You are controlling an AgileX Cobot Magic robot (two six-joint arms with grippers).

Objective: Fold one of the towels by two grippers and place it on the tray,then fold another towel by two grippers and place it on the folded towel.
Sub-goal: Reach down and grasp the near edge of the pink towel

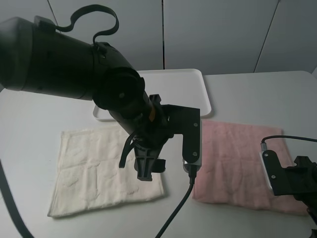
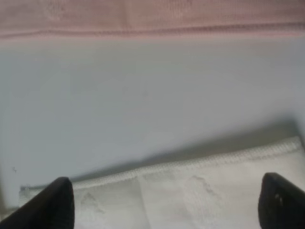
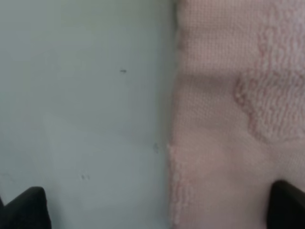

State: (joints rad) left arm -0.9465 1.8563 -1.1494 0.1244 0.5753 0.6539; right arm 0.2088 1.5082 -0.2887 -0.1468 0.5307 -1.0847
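Observation:
The pale pink towel (image 1: 233,163) lies flat on the right of the table and the cream-white towel (image 1: 94,166) flat on the left. Behind them sits the white tray (image 1: 190,84), partly hidden by my left arm. My left gripper (image 1: 147,166) hangs open over the cream towel's right edge. In the left wrist view its fingertips (image 2: 57,202) spread wide above the cream towel (image 2: 190,191), with the pink towel's (image 2: 152,14) edge beyond. My right gripper (image 1: 303,191) is at the pink towel's near right corner. Open (image 3: 157,210), it straddles the pink towel's (image 3: 238,119) edge, holding nothing.
A strip of bare grey table (image 2: 152,95) separates the two towels. My bulky left arm (image 1: 59,54) reaches in from the upper left and blocks the middle of the overhead view. Grey wall panels stand behind the table.

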